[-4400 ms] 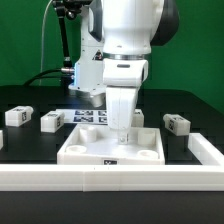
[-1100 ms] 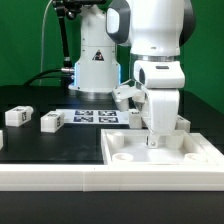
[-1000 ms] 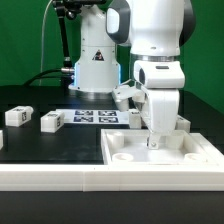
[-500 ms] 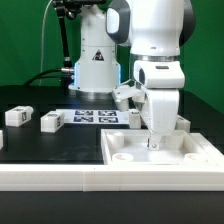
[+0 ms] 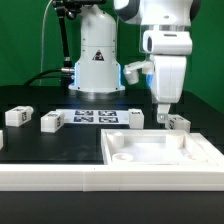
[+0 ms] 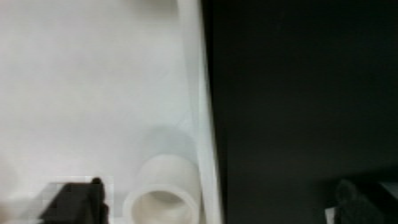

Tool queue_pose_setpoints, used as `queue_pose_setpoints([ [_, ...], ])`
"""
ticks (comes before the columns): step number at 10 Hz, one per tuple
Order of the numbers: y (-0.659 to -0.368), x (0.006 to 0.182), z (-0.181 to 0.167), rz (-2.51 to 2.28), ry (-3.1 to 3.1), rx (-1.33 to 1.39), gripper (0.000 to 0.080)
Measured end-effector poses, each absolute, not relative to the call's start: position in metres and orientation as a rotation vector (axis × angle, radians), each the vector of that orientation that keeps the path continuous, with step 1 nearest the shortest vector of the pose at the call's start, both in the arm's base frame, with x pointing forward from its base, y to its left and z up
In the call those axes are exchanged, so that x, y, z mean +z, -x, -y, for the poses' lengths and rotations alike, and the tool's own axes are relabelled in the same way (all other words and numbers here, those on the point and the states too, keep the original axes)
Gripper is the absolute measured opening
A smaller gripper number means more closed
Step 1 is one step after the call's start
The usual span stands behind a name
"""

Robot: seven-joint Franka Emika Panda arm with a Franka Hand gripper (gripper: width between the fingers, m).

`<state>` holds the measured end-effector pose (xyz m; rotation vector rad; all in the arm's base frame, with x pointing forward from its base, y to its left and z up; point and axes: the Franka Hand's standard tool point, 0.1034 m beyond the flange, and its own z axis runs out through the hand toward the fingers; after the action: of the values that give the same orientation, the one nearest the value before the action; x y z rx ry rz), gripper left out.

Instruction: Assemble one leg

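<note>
- The gripper (image 5: 160,111) hung on the arm over the far edge of the tray (image 5: 165,148), its tips clear of the tray.
- In the wrist view the gripper (image 6: 219,203) was spread wide: the two dark fingers (image 6: 71,203) stood far apart, with nothing between them.
- Below that gap lay the tray's edge, with the white tray (image 6: 89,80) on one side and the black table (image 6: 302,90) on the other.
- A round recess (image 6: 164,205) in the tray lay between the fingers, close to that edge.
- The nearest leg (image 5: 178,122) sat on the table (image 5: 60,145) just behind the tray, just beside the gripper on the exterior view's right and apart from it.
- A second leg (image 5: 133,119) sat behind the tray on the gripper's other side, at the end of the marker board (image 5: 95,116).
- A third leg (image 5: 51,122) and a fourth leg (image 5: 17,116) lay well apart from the gripper, at the exterior view's left.
- A low white rail (image 5: 60,178) ran along the table's front.
</note>
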<state>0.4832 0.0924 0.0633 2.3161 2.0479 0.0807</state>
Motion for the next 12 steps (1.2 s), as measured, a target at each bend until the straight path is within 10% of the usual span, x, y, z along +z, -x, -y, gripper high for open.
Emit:
queue_pose_setpoints([
  [12,-0.469,0.056,-0.131,-0.83,-3.055,0.16,0.0649],
])
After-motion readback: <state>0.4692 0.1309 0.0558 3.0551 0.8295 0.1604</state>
